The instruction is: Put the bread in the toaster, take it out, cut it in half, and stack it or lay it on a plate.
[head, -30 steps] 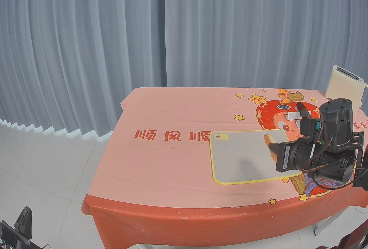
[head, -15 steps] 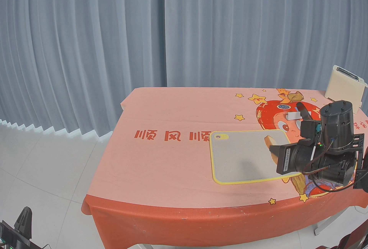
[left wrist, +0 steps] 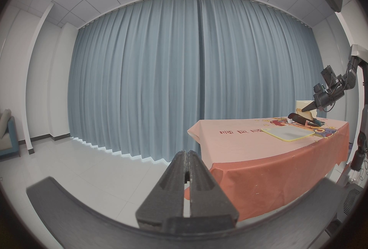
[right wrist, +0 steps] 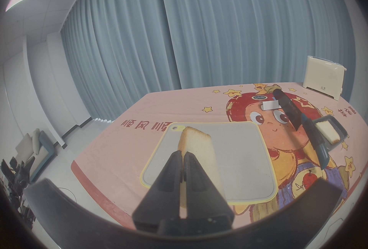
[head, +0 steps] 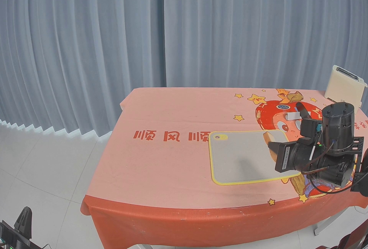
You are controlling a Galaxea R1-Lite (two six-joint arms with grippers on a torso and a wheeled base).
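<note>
Right gripper up over cutting board, fingers pinched on bread slice. Slice clamped by near end, rest sticking out beyond fingertips, clear of board. Toaster at far right of table, well apart. Knife on cloth beside board. Left gripper low, off table, fingers pressed together, nothing between.
</note>
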